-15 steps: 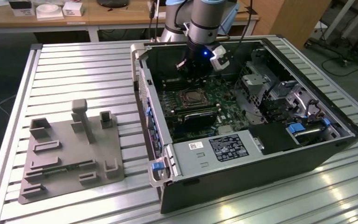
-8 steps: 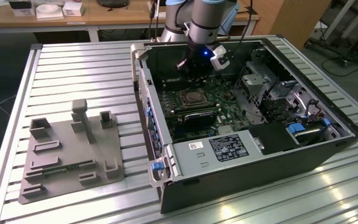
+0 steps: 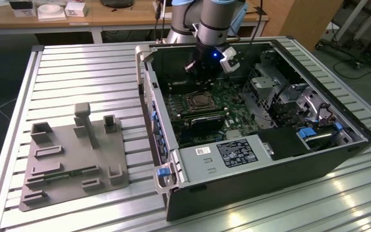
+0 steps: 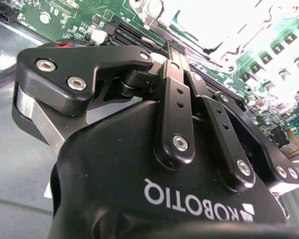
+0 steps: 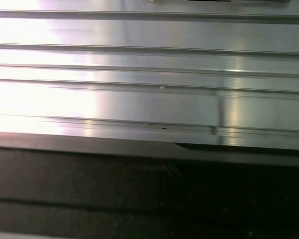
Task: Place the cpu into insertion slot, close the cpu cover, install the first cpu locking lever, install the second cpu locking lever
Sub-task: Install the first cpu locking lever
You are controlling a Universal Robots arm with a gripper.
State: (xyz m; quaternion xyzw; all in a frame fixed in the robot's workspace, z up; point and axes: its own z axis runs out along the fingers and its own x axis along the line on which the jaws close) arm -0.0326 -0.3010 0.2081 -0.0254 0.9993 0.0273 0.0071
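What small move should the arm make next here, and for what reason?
Probably a short, slow descent toward the insertion slot. In the exterior view the gripper hangs inside the open case, above the green board at the slot's far edge, and seems to touch nothing yet.

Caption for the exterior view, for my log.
The gripper hangs inside the open computer case, above the board near the insertion slot.

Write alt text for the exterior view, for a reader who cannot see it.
The arm's tool hangs inside an open computer case lying on a slatted metal table, near the insertion slot on the green board. A grey fixture plate sits at the exterior view's left.
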